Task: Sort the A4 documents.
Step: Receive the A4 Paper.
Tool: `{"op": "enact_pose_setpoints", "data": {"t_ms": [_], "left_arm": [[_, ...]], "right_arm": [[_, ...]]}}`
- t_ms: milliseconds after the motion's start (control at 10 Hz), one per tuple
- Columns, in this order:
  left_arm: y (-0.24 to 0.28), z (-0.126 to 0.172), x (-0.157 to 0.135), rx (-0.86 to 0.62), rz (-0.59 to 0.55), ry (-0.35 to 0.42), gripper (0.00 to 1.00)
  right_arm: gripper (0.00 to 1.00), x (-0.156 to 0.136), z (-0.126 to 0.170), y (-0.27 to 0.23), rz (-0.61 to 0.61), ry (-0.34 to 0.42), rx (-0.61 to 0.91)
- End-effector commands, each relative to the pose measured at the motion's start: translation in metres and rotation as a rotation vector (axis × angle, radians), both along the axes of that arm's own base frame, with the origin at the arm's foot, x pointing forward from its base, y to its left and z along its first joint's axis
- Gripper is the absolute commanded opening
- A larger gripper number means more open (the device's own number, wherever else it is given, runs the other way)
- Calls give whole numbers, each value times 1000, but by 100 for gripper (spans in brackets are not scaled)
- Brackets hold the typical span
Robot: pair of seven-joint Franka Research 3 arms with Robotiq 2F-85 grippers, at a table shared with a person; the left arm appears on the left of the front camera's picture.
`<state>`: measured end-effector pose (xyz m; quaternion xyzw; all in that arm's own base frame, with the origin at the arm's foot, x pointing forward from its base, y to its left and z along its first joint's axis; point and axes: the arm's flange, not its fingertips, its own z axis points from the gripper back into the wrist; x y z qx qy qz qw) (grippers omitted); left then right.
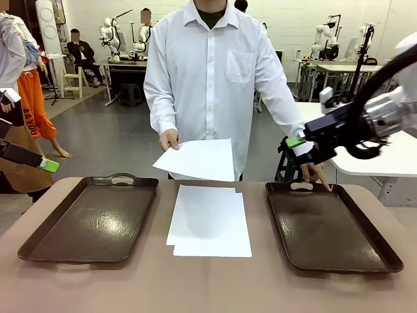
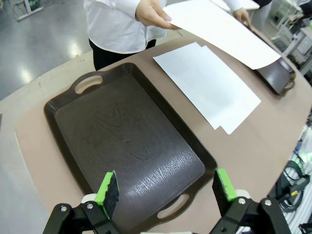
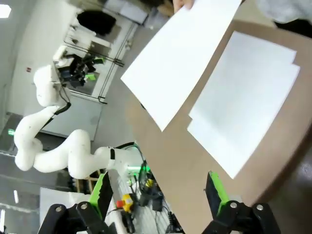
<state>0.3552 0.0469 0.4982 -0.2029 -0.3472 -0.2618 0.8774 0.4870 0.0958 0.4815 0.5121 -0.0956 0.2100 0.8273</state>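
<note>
A person (image 1: 208, 72) in a white shirt is standing at the far side of a tan table (image 1: 208, 287), facing the camera. A small stack of white sheets (image 1: 210, 222) is lying flat in the middle of the table, between two dark brown trays with handles. The sheets are lying slightly offset, so their edges are showing in steps.

One hand (image 1: 169, 139) of the person is holding a single sheet (image 1: 197, 160) by its edge in the air, just above the far end of the stack. The other hand (image 1: 316, 173) is reaching down, a fingertip touching the far rim of the right tray (image 1: 326, 231).

The left gripper (image 2: 165, 187) is hovering in the air by the left tray (image 1: 91, 218), aiming down at it. Its jaws are standing wide apart with nothing between them. The right gripper (image 3: 158, 190) is hanging above the far end of the right tray, close to the person's lowered hand. Its jaws are also spread wide and gripping nothing.
</note>
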Motion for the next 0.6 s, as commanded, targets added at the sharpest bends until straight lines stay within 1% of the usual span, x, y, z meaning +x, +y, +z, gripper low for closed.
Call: {"op": "enact_pose_setpoints", "data": {"t_ms": [0, 200, 300, 400, 500], "left_arm": [[2, -2, 1, -11, -17, -9, 100], [2, -2, 1, -11, -17, -9, 100], [2, -2, 1, -11, -17, -9, 100], [2, -2, 1, -11, -17, -9, 100], [2, -2, 1, -11, -17, -9, 100]], "right_arm": [[100, 31, -7, 13, -7, 95, 18], [100, 51, -32, 33, 27, 200, 179], [100, 58, -42, 44, 40, 232, 240], [100, 65, -52, 56, 48, 248, 268], [100, 72, -61, 71, 69, 246, 292]]}}
